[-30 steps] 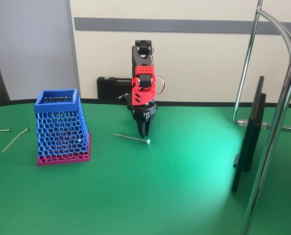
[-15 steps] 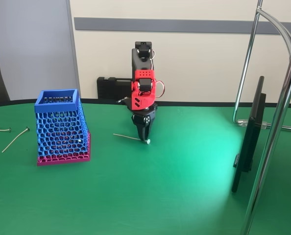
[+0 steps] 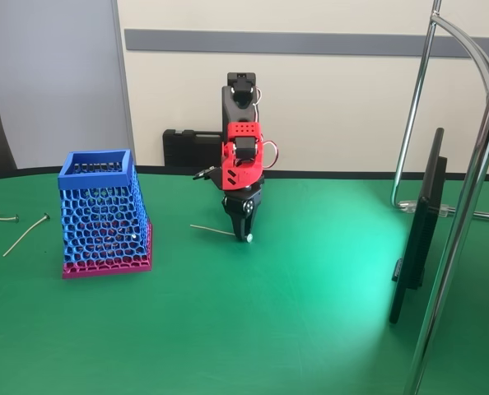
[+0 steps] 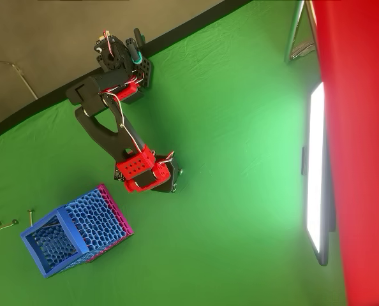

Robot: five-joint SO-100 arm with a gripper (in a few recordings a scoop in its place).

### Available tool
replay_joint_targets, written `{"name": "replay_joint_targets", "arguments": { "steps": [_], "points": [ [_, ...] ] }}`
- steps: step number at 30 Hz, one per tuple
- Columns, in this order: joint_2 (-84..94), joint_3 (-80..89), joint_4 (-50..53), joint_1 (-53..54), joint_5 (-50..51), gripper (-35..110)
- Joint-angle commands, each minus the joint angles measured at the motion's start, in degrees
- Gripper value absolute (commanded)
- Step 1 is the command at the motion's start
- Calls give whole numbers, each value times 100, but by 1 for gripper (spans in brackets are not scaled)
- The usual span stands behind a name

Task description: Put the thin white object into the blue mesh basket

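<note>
The thin white object (image 3: 216, 231) lies almost flat on the green table, its round knob at the right end. My red and black gripper (image 3: 244, 233) points straight down with its fingers slightly open around the stick just left of the knob. The blue mesh basket (image 3: 103, 216) with its pink base stands upright to the left, about a stick's length from the stick's free end. In the overhead view the red wrist covers the fingers, and the basket (image 4: 74, 231) sits below and left of the wrist.
Loose similar sticks (image 3: 26, 234) lie on the table left of the basket. A dark monitor (image 3: 417, 234) and chrome stand poles (image 3: 467, 206) rise on the right. A black case (image 3: 191, 148) sits behind the arm's base.
The gripper has come down from just above the stick with fingers slightly apart and now has them around it near the knob. The stick has barely moved.
</note>
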Motion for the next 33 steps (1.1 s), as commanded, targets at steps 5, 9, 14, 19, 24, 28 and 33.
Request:
{"name": "replay_joint_targets", "arguments": {
  "steps": [5, 9, 14, 19, 24, 28, 33],
  "points": [
    [-88, -352, 202, -44, -97, 8],
    [-105, -369, 202, -44, -149, 5],
    [-97, -369, 202, -62, -211, 3],
    [185, -220, 202, -176, -299, 3],
    [1037, 149, 202, -316, -492, 1],
    [1828, 360, 202, -457, -527, 1],
    [3164, 694, 202, -519, -686, 1]
  ]
}}
